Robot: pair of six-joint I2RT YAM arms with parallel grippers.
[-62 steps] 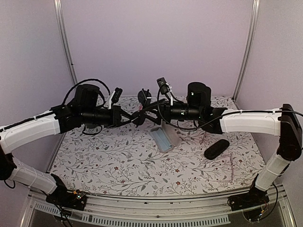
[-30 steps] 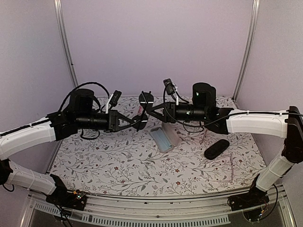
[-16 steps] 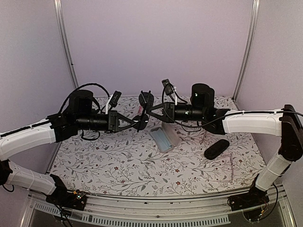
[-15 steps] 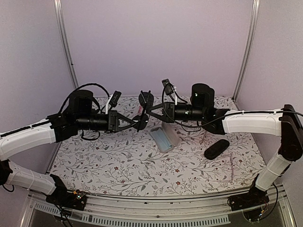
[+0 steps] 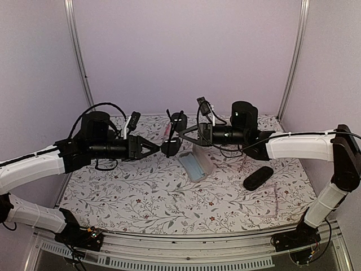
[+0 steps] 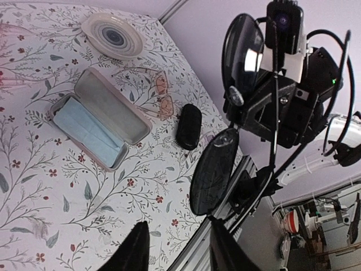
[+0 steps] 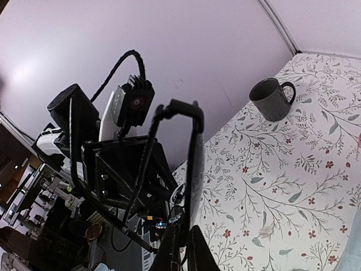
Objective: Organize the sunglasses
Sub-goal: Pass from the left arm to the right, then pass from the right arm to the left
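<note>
Holding thin black wire sunglasses (image 6: 214, 172), round dark lenses: right gripper (image 7: 185, 244) clamped on them, left gripper (image 6: 179, 244) spread empty just short. Probably light, bendy; I'd grip at hinge

2 white-shelled arms (image 5: 34, 164), black joints (image 5: 96, 129), looped black cables (image 5: 107, 104)
</note>
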